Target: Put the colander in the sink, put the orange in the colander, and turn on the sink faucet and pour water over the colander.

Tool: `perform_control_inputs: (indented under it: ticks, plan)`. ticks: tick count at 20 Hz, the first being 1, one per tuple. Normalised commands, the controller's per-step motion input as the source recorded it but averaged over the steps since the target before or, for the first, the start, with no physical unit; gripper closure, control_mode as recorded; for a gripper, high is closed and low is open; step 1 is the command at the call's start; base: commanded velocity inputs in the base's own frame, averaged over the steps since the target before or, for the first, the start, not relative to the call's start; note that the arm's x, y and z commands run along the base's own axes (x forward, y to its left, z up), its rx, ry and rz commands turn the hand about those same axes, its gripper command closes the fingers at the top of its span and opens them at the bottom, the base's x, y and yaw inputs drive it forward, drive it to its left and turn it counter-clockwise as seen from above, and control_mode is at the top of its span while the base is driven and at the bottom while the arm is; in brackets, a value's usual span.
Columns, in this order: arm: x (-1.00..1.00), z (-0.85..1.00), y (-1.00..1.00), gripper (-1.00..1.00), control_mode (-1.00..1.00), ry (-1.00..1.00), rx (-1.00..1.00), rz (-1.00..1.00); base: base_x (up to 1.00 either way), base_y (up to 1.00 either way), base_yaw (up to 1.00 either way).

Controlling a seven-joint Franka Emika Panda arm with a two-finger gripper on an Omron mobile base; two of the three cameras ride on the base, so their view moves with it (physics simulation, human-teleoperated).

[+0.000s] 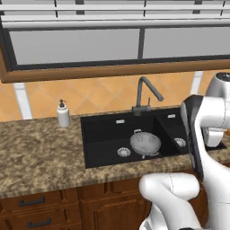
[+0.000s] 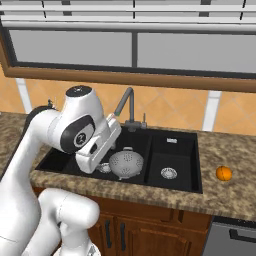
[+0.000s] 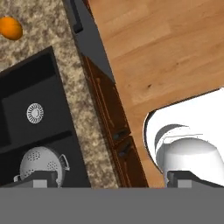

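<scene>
colander (image 2: 126, 165) sits upright in the large left basin of the sink (image 2: 185, 187), ready to catch fruit | gripper (image 3: 112, 180) released, jaws wide, holding nothing | orange (image 2: 223, 173) on the counter at sink's 3 o'clock, likely the next pick

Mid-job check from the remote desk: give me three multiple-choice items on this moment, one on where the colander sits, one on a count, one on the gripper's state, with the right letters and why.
1. Where is the round grey perforated metal colander?
A. On the granite counter
B. In the larger basin of the black double-basin sink
C. In the smaller basin

2. How many round silver drains show in the sink in the left base view?
A. One
B. Two
C. Three

3. How is the two-finger gripper?
A. Open, holding nothing
B. Shut on the orange
C. Shut on the colander

Answers: 1 B, it stands beside that basin's drain. 2 B, one per basin. 3 A, the fingertips stand far apart; the small bright orange fruit lies on the counter.
</scene>
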Motion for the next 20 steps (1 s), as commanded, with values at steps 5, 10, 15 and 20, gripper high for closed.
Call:
perform_control_inputs:
  ticks: [5,10,15,20]
  plan:
    - [0.13,-0.06,-1.00,-1.00,-1.00,0.01,-0.07,0.23,0.00,0.00,0.00]
    - [0.70,-0.36,-0.88,-1.00,-1.00,0.08,-0.02,0.40,0.00,0.00,0.00]
    - [0.88,-0.39,-0.81,-1.00,-1.00,0.11,-0.04,0.47,0.00,0.00,0.00]
    - [0.38,-0.31,-0.86,-1.00,-1.00,0.11,-0.07,0.36,0.00,0.00,0.00]
